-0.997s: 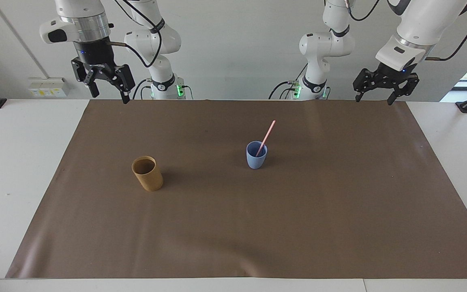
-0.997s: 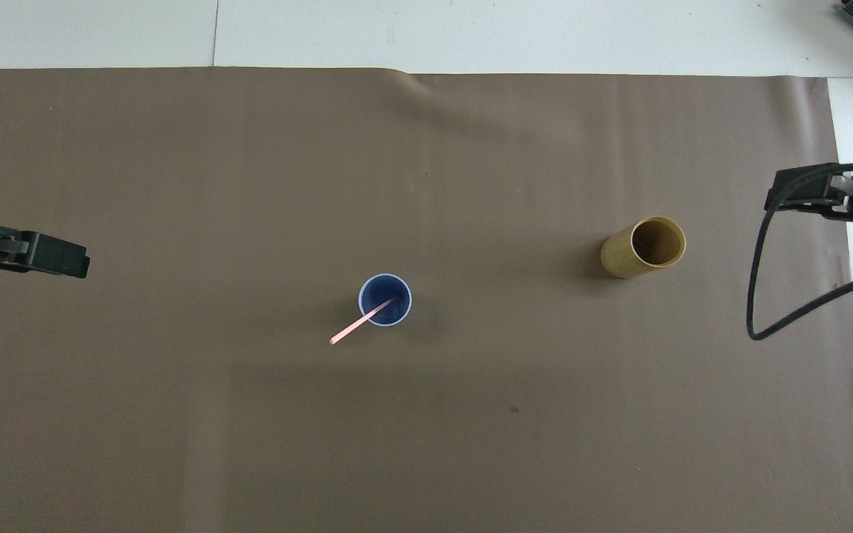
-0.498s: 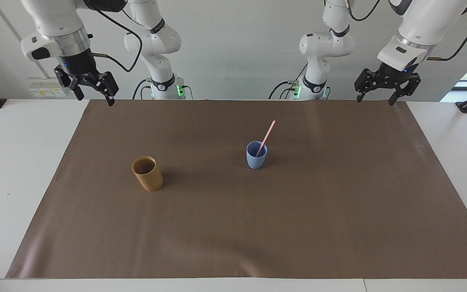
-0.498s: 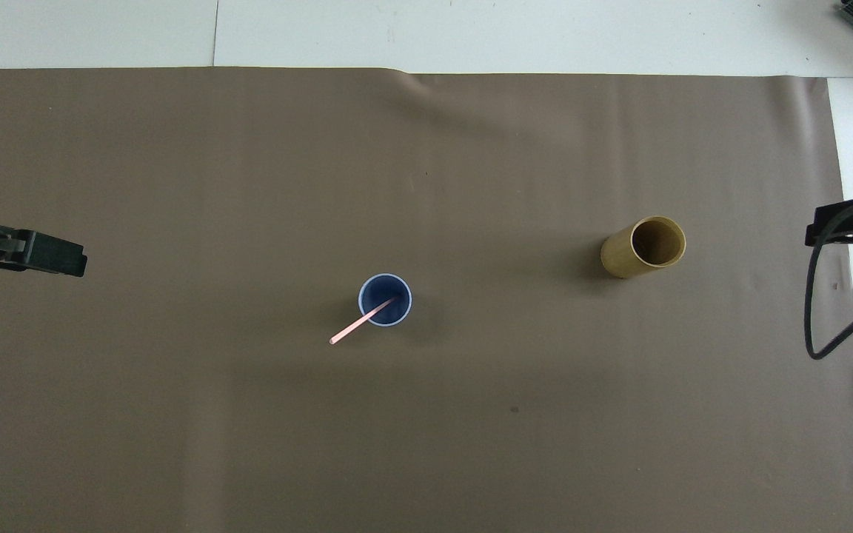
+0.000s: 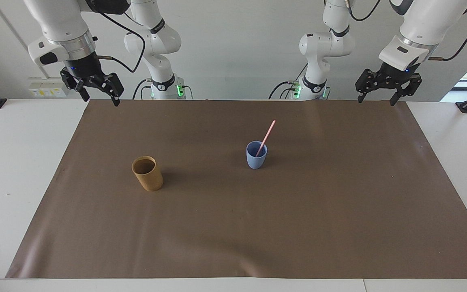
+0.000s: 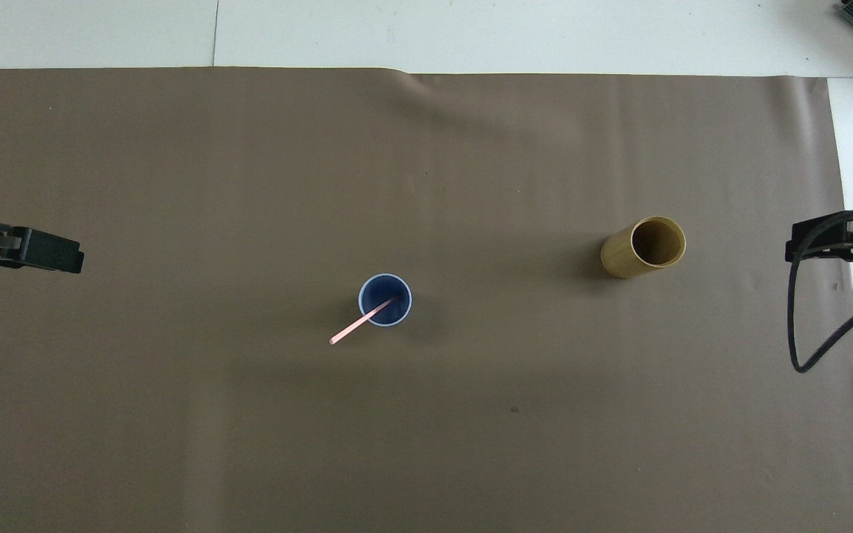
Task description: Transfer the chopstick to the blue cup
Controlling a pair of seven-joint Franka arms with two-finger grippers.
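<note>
Covering the white table point(image 5: 10, 162), a brown mat point(image 5: 298, 223) lies below both spread, empty hands, left point(image 5: 377, 98) and right point(image 5: 99, 99).

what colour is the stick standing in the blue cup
Pink; the stick shows best in the facing view, leaning out of the cup.

Tan cup on a brown mat over a white worktop

A tan-brown cylindrical cup point(image 5: 147, 173) stands upright and empty on the brown mat point(image 5: 233, 227), toward the right arm's end of the worktop point(image 5: 10, 170), about midway between the mat's nearer and farther edges. The mat covers most of the white worktop and leaves bare strips along its edges. A white socket strip point(image 5: 47, 87) sits on the wall by the worktop's corner at the right arm's end.
</note>
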